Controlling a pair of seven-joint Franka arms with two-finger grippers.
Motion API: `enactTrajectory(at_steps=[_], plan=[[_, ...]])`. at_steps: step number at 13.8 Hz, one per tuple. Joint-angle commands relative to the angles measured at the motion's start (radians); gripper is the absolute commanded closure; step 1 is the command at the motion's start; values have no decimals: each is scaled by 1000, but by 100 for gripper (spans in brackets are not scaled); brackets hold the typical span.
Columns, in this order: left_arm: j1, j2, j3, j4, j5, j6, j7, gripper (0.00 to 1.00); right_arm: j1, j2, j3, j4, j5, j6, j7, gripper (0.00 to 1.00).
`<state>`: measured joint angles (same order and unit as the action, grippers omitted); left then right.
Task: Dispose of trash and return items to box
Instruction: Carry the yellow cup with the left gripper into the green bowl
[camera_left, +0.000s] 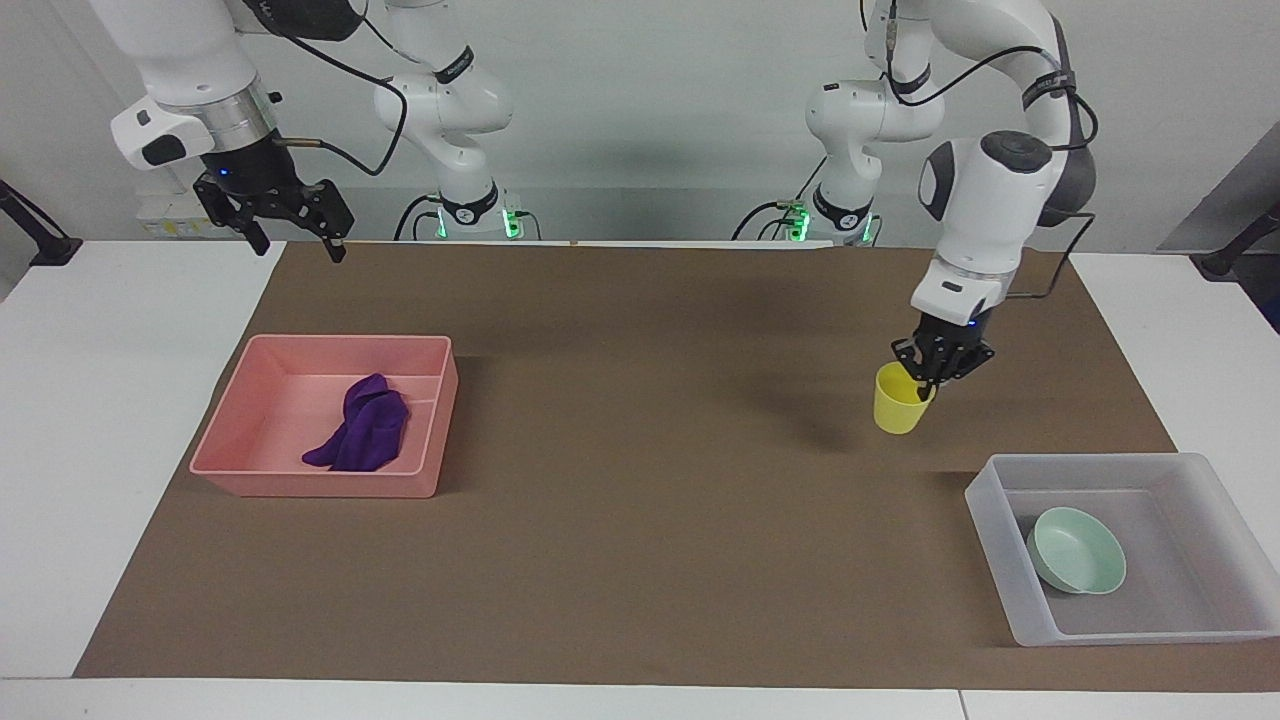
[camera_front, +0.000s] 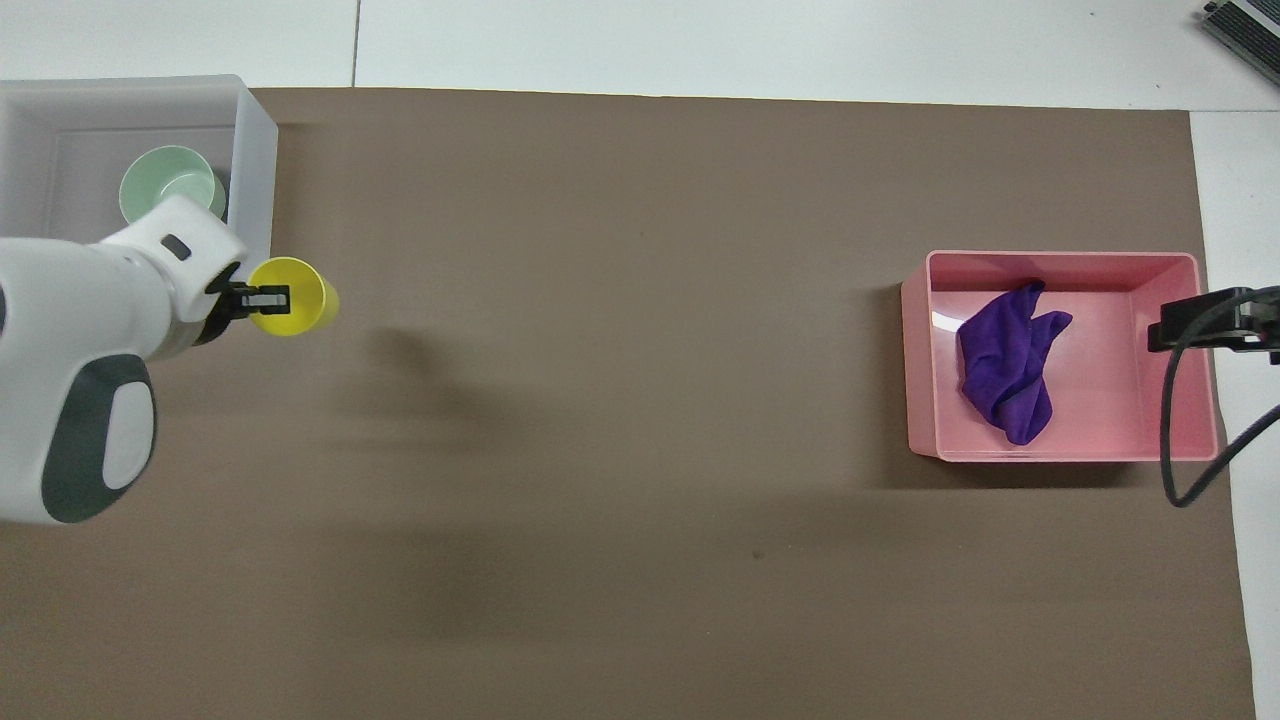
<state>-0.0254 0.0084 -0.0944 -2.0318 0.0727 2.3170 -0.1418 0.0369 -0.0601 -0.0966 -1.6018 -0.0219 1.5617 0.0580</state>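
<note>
No legible text, label, brand, number or sign appears on any object in either view; a few dark marks on the right arm's upper housing are cut off and cannot be read.
</note>
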Motion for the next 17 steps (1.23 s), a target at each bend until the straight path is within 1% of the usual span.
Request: enactTrajectory(at_steps=[1, 5, 6, 8, 10, 11, 13, 17], plan=[[56, 166, -10, 255, 15, -109, 31, 100, 0, -35, 6, -43, 4, 0, 19, 0], [183, 278, -13, 383, -2, -108, 94, 100, 0, -37, 6, -44, 4, 0, 19, 0], [208, 319, -14, 430, -7, -113, 112, 100, 0, -37, 6, -46, 4, 0, 19, 0], [243, 421, -16, 556, -19, -131, 131, 100, 0, -43, 6, -56, 4, -2, 19, 0], [278, 502, -19, 637, -21, -137, 174, 100, 0, -44, 6, -58, 4, -2, 19, 0], [289, 528, -21, 648, -22, -128, 183, 100, 0, -44, 6, -59, 4, -2, 19, 0], [300, 553, -19, 644, -54, -107, 185, 100, 0, -44, 6, -59, 2, -2, 19, 0], [303, 561, -19, 599, -102, -65, 197, 100, 0, -46, 6, -61, 4, -2, 19, 0]])
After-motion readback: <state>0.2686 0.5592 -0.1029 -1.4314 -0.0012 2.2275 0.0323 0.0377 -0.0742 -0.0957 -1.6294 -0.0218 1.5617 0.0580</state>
